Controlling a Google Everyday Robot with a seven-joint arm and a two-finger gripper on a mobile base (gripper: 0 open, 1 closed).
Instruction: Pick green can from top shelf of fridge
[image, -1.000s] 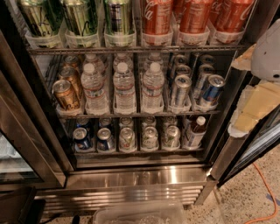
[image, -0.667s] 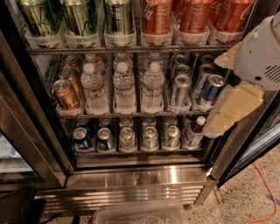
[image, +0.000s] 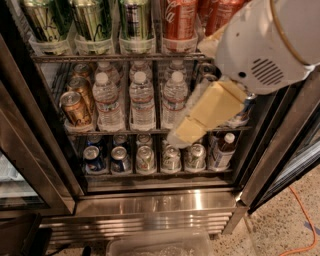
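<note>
One gripper (cream) hangs before water bottles, below top shelf edge.

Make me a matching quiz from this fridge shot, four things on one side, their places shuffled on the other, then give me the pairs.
Things:
1. green can
2. water bottles
3. gripper
4. orange cable

Places:
A. on the floor, lower right
B. top shelf, just left of the red cola cans
C. in front of the right half of the fridge, at middle-rack height
D. middle rack, centre lanes

Pairs: 1-B, 2-D, 3-C, 4-A.
</note>
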